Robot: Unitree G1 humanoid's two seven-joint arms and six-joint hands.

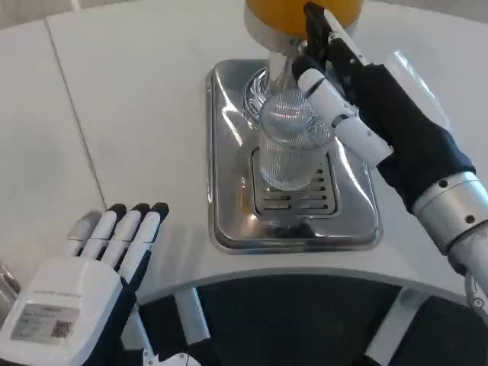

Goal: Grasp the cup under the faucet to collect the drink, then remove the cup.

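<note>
On the white desk (137, 114), head view: one clear cup (291, 145), one steel drip tray (229, 221), one dispenser with an orange tank (282, 15) at the top edge, two hands.

Cup: stands upright on the slotted grate (293, 200) of the tray, long axis vertical, mouth up toward the camera. It sits directly below the faucet (280, 65), which comes down from the tank. Ribbed glass or plastic wall; whether there is liquid inside cannot be told.

Right hand (366, 99): reaches in from the right, its white-and-black fingers (328, 95) open near the dispenser and the top of the cup, not gripping the cup.

Left hand (84, 282): hovers over the near left edge of the desk, well apart from the tray, fingers extended side by side, holding nothing. A white label with a QR code (61, 329) and small print sits on its back; the text is too small to read.
</note>
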